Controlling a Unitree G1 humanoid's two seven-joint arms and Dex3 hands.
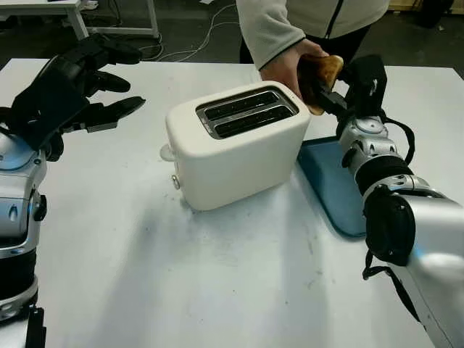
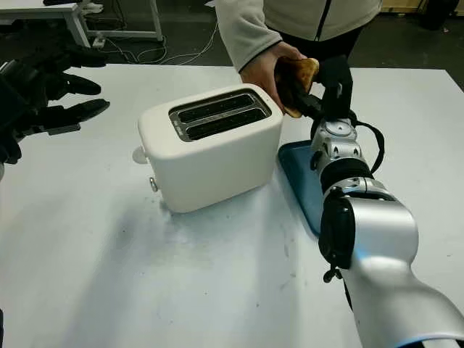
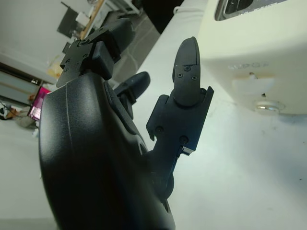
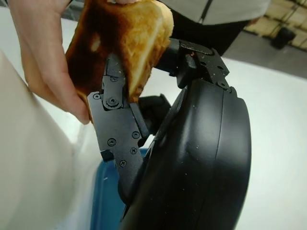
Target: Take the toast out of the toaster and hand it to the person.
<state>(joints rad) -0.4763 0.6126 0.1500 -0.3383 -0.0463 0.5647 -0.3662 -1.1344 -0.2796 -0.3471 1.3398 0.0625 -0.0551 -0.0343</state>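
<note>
We see the toast (image 4: 125, 38) partly hidden by the person's hand (image 4: 41, 62), their body cut off at twelve o'clock.

The black left robot hand (image 3: 144, 129) is seen close up, open and holding nothing, raised above the white counter (image 3: 249, 177). Off its fingertips, toward two o'clock, the cream plastic toaster (image 3: 259, 43) is stood on the counter, with a round knob (image 3: 263, 106) shown low on its facing side.
</note>
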